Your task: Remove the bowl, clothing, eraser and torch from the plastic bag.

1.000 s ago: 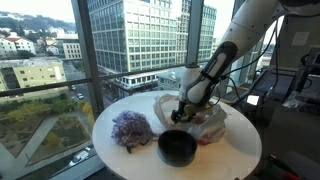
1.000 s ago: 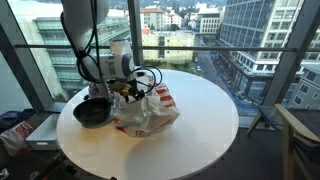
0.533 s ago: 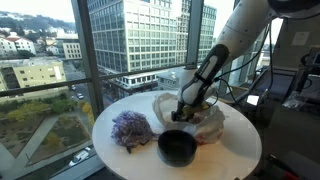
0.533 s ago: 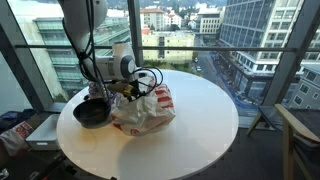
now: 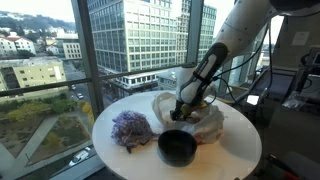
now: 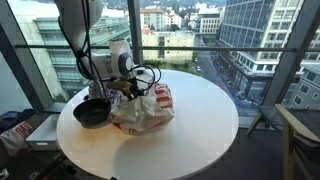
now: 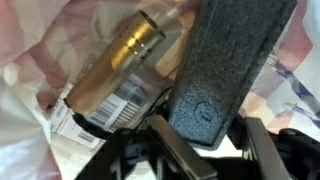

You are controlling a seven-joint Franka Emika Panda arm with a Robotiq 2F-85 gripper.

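The claw (image 7: 205,130) is in the plastic bag (image 6: 145,112), near the torch (image 7: 115,70); I cannot tell if it grips anything.

The barcode label (image 7: 122,104) on the clear packaging under the torch (image 7: 122,55) is illegible.

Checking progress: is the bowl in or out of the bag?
Out: in both exterior views the bowl sits beside the plastic bag.

I see the bag (image 5: 207,122) lying on the table (image 5: 243,152), with the bowl (image 5: 177,148) just beside it at the table's edge. The clothing (image 5: 131,129) sits by the bowl, apart from the bag. Inside the bag, the torch (image 7: 118,72) lies alongside the eraser (image 7: 232,68); I cannot tell if my gripper (image 5: 183,112) holds anything.
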